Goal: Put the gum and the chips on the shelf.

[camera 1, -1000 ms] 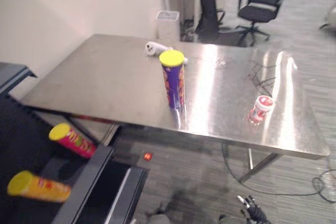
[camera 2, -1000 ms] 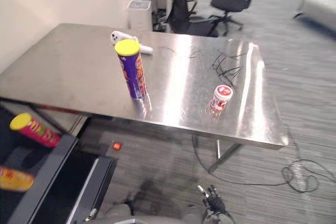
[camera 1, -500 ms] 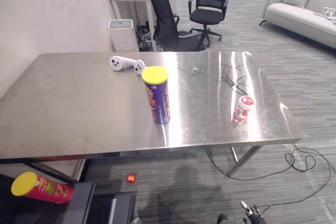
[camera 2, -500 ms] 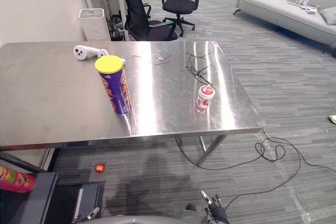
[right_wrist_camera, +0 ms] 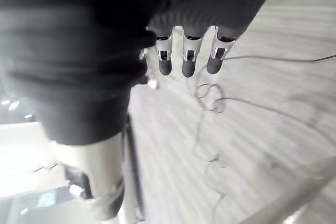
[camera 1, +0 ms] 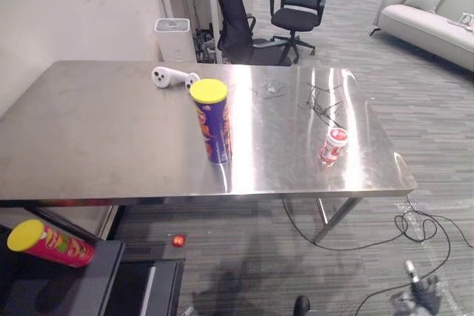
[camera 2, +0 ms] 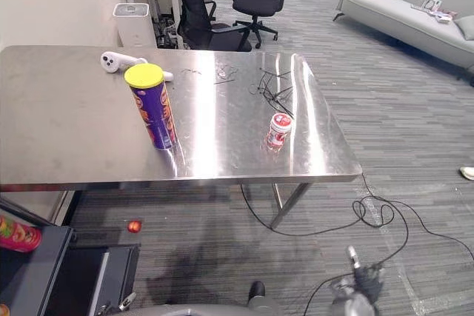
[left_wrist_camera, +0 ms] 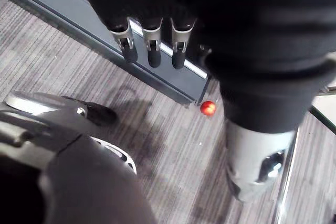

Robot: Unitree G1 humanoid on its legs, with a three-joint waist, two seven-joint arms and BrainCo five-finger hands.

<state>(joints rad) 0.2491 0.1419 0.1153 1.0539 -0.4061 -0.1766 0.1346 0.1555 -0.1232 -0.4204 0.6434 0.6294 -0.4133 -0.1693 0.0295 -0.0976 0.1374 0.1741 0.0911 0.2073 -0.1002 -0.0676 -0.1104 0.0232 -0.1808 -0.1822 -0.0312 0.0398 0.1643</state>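
Note:
The chips can, purple with a yellow lid, stands upright near the middle of the steel table. The gum, a small red-and-white tub, stands to its right near the table's front right corner. The dark shelf is low at the left, with a red chips can lying on it. My right hand hangs low over the carpet at the right, far from the table; its fingers are straight and hold nothing. My left hand's fingers hang straight over the floor beside the shelf's edge, also holding nothing.
A white controller and a thin black tangle lie on the far part of the table. Behind it stand two office chairs, a white bin and a sofa. A small red ball lies on the carpet.
The whole picture has shifted, so the camera has moved; the can and the gum stand as before. My right hand now shows further right at the bottom.

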